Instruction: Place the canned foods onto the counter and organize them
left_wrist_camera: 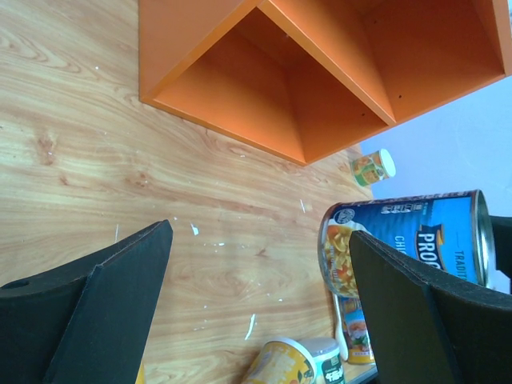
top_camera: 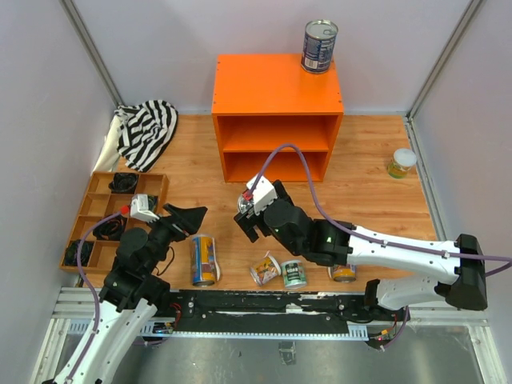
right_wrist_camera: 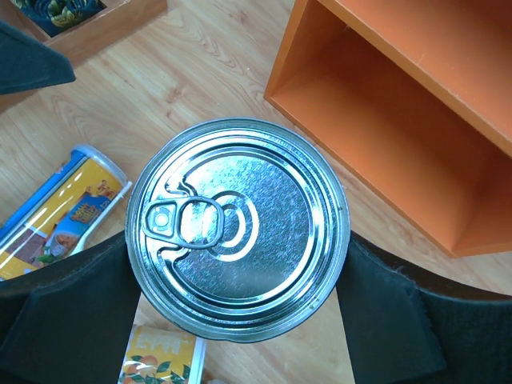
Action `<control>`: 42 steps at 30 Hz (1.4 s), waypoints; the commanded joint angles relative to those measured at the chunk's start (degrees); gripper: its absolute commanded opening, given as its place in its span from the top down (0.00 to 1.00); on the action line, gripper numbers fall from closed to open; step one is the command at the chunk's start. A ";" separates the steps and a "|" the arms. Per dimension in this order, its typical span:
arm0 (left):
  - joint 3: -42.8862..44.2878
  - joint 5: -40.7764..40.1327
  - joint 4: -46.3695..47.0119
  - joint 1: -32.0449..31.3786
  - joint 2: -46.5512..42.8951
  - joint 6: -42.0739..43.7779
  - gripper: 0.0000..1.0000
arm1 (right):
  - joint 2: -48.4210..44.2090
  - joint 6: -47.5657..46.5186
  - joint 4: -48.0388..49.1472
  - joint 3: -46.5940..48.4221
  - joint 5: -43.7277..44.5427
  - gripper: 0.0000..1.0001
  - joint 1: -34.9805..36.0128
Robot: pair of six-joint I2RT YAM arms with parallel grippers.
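Counter [top_camera: 276, 84], the orange unit, stands at the back edge of the surface, and one wide blue tin [top_camera: 320, 46] is upright on the back right corner of its top. The second wide tin [right_wrist_camera: 238, 228] sits upright between the fingers of my right gripper [right_wrist_camera: 236, 300], out in front of the counter's open face. It is well clear of the surface. It is rigid metal, probably full and heavy, with a slick label. I judge a squeeze across its side wall, about mid-height, is what keeps it from tipping or sliding. My right jaws are spread wide, both pads against that wall. My left gripper [left_wrist_camera: 260, 264] gapes with nothing in it. A tall yellow tin [top_camera: 204, 259] lies near the front edge, small tins [top_camera: 294, 274] lie to its right, and one small tin [top_camera: 401, 162] stands by the right edge.
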 commanded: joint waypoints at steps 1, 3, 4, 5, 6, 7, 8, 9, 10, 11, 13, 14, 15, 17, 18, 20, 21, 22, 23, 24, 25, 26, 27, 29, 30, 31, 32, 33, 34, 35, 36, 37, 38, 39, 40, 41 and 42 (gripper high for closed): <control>-0.02 -0.52 2.18 -0.27 0.70 -0.34 0.03 | -4.08 -7.43 7.86 6.95 5.95 0.99 1.46; -0.37 -0.56 2.41 -0.28 0.69 -0.53 0.03 | -4.75 -9.78 7.72 8.73 6.51 0.99 1.95; -0.55 -0.48 2.53 -0.28 0.79 -0.64 0.03 | -4.95 -11.01 7.69 9.48 6.94 0.99 2.36; -0.72 -0.41 2.65 -0.27 0.78 -0.76 0.03 | -5.10 -12.05 7.66 10.17 7.32 0.99 2.58; -0.94 -0.39 2.67 -0.27 0.80 -0.85 0.03 | -5.25 -12.99 7.69 10.77 7.65 0.99 2.72; -0.99 -0.38 2.87 -0.27 0.87 -0.89 0.03 | -5.42 -13.83 7.82 11.29 7.80 0.99 2.74; -1.14 -0.34 3.04 -0.27 0.95 -0.94 0.03 | -5.55 -14.59 8.20 11.64 7.92 0.99 2.75; -1.18 -0.30 3.26 -0.27 1.09 -0.97 0.03 | -5.69 -15.58 8.78 12.06 8.10 0.99 2.83; -1.14 -0.23 3.40 -0.27 1.25 -1.03 0.03 | -5.85 -16.68 9.65 12.38 8.26 0.99 2.82; -1.12 -0.17 3.51 -0.31 1.44 -1.03 0.04 | -5.83 -17.82 10.04 13.04 8.51 0.99 2.80; -1.01 -0.12 3.64 -0.27 1.87 -0.92 0.03 | -5.47 -20.52 10.41 15.10 9.71 0.99 2.77; -0.92 -0.12 3.69 -0.27 1.98 -0.91 0.03 | -5.31 -21.79 10.64 16.10 10.23 0.99 2.77; -0.80 -0.12 3.72 -0.27 2.04 -0.80 0.04 | -5.11 -23.02 10.97 17.16 10.52 0.99 2.75; -0.80 -0.20 3.86 -0.27 2.12 -0.83 0.03 | -4.63 -25.06 11.20 19.45 11.51 0.99 2.48; -0.79 -0.17 3.95 -0.27 2.24 -0.85 0.04 | -4.46 -25.87 11.20 20.66 11.85 0.99 2.16; -0.77 -0.20 4.04 -0.27 2.28 -0.79 0.04 | -4.40 -27.50 12.05 22.22 11.88 0.99 1.74; -0.82 -0.21 4.05 -0.27 2.29 -0.79 0.03 | -4.40 -28.33 12.49 22.66 11.88 0.99 1.58; -0.82 -0.21 4.05 -0.27 2.32 -0.64 0.03 | -4.32 -28.95 12.81 22.95 11.82 0.99 1.49; -0.77 -0.27 4.03 -0.27 2.30 -0.63 0.04 | -4.24 -29.44 13.01 23.20 11.74 0.99 1.35; -0.74 -0.29 4.12 -0.27 2.34 -0.54 0.04 | -4.23 -29.71 13.35 23.11 11.57 0.99 1.23; -0.69 -0.30 4.12 -0.27 2.38 -0.51 0.04 | -4.23 -29.96 13.73 23.02 11.36 0.99 1.25; -0.62 -0.30 4.16 -0.27 2.43 -0.48 0.04 | -4.18 -30.15 14.08 22.97 11.34 0.99 1.26; -0.58 -0.30 4.21 -0.27 2.55 -0.36 0.04 | -4.02 -30.51 14.43 22.92 11.48 0.99 1.26; -0.34 -0.28 4.22 -0.27 2.87 -0.10 0.04 | -3.65 -31.87 15.59 22.99 11.94 0.99 1.26; -0.23 -0.28 4.17 -0.27 2.97 0.03 0.03 | -3.27 -32.52 15.91 23.32 12.32 0.99 1.15; -0.03 -0.29 4.22 -0.27 3.12 0.13 0.03 | -3.00 -32.93 16.01 23.78 12.60 0.99 0.90; 0.02 -0.25 4.22 -0.27 3.17 0.15 0.04 | -2.73 -33.03 15.95 24.35 12.59 0.99 0.50; 0.02 -0.29 4.35 -0.27 3.19 0.19 0.04 | -2.57 -32.81 15.89 24.89 12.46 0.99 -0.06; 0.00 -0.30 4.49 -0.27 3.24 0.11 0.03 | -2.55 -32.28 15.33 25.64 12.32 0.99 -0.76; -0.10 -0.22 4.63 -0.27 3.26 0.14 0.04 | -2.53 -31.48 14.49 26.40 11.88 0.99 -1.71; -0.14 -0.15 4.85 -0.28 3.39 0.08 0.04 | -2.42 -30.48 13.46 27.26 11.19 0.99 -2.78; -0.25 -0.12 5.01 -0.27 3.50 0.09 0.04 | -2.38 -28.95 12.03 28.18 10.36 0.99 -4.09; -0.29 0.00 5.17 -0.27 3.66 0.03 0.04 | -2.38 -27.47 10.61 29.11 9.39 0.99 -5.54; -0.25 -0.01 5.31 -0.27 3.86 0.14 0.04 | -2.43 -25.87 9.41 29.96 8.11 0.99 -7.11; -0.20 0.05 5.50 -0.27 4.06 0.11 0.04 | -2.33 -24.27 8.32 30.79 7.03 0.99 -8.66; -0.16 0.05 5.66 -0.27 4.25 0.18 0.03 | -2.20 -22.93 7.20 32.00 5.94 0.99 -10.71; -0.21 0.10 5.92 -0.28 4.37 0.26 0.04 | -1.96 -20.80 5.89 33.01 4.83 0.99 -12.43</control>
